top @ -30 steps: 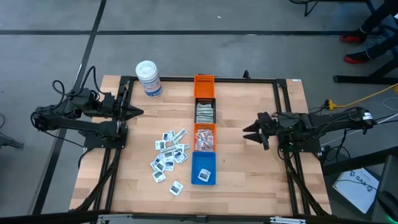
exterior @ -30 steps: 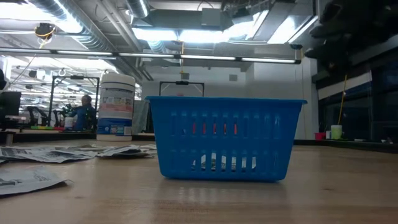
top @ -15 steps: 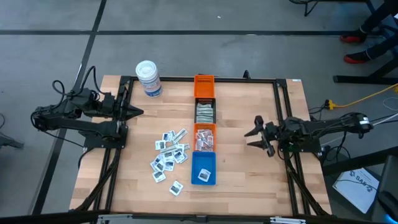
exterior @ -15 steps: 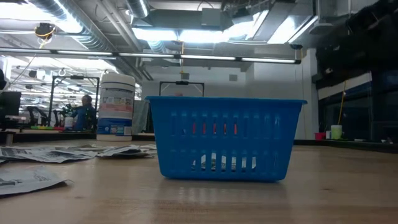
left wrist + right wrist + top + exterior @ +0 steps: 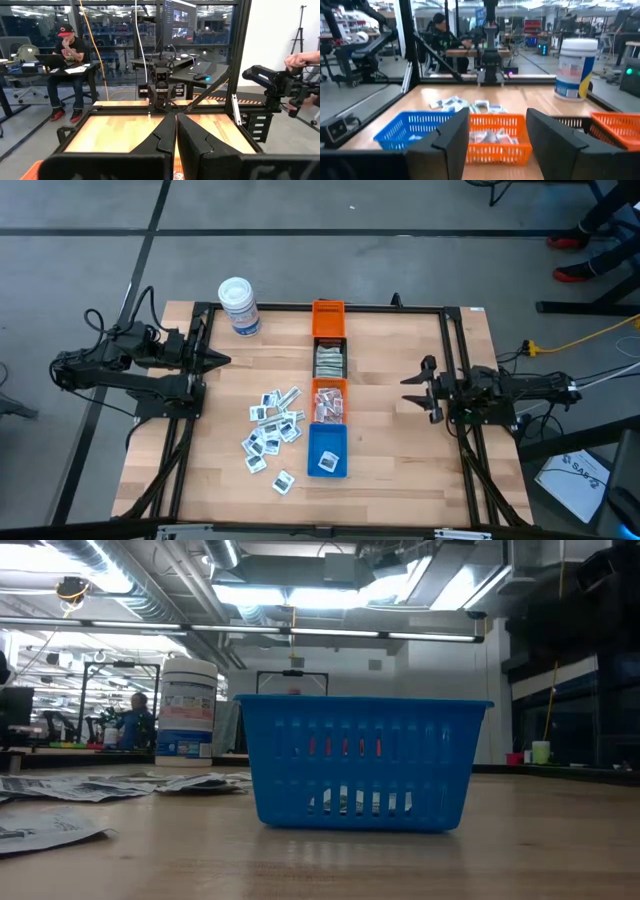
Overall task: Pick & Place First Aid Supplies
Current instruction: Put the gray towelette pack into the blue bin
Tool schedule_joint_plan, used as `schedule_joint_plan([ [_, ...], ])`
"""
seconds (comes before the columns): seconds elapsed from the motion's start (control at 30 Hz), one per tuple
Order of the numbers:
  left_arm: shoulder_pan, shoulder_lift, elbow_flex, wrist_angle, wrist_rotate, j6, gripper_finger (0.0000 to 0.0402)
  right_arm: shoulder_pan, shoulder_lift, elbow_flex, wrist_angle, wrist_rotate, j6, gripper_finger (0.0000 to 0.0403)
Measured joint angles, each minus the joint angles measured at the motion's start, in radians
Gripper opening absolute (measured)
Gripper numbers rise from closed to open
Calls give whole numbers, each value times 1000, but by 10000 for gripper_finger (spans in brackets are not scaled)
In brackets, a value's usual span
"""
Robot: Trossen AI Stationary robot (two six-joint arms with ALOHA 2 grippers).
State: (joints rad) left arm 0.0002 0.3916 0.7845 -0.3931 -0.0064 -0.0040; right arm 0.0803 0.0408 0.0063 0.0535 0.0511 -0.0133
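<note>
the first aid supplies (image 5: 272,430) lie mostly as a loose scatter of small white packets on the wooden table (image 5: 400,470), just left of the row of bins, with one packet a little apart toward the near edge. more supplies sit inside the bins: a white packet in the blue bin (image 5: 327,450), a heap of pale packets in the orange bin (image 5: 328,401) next to it, and narrow pale strips in the black bin (image 5: 330,361) beyond that. a second orange bin (image 5: 328,319) closes the row at the far end, its contents hard to make out. in the low view the blue bin stands nearest the camera, with pale packets visible through its slots.

a white tub (image 5: 239,306) with a blue label stands upright near the far left corner, well apart from the scatter.

the left gripper (image 5: 222,361) hangs at the table's left edge, its fingers pressed together on nothing. the right gripper (image 5: 412,391) hangs at the right side, facing the bins, its fingers half open and empty.

beyond the table, a person in a red cap (image 5: 69,55) sits at a desk.
</note>
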Motion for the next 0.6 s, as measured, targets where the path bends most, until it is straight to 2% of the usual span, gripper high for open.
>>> schedule_joint_plan([
  [0.07, 0, 0, 0, 0, 0, 0, 8, -1, -40, 1, -27, -17, -4, 195],
  [0.6, 0, 0, 0, 0, 0, 0, 12, -8, -34, 1, -38, -63, -14, 195],
])
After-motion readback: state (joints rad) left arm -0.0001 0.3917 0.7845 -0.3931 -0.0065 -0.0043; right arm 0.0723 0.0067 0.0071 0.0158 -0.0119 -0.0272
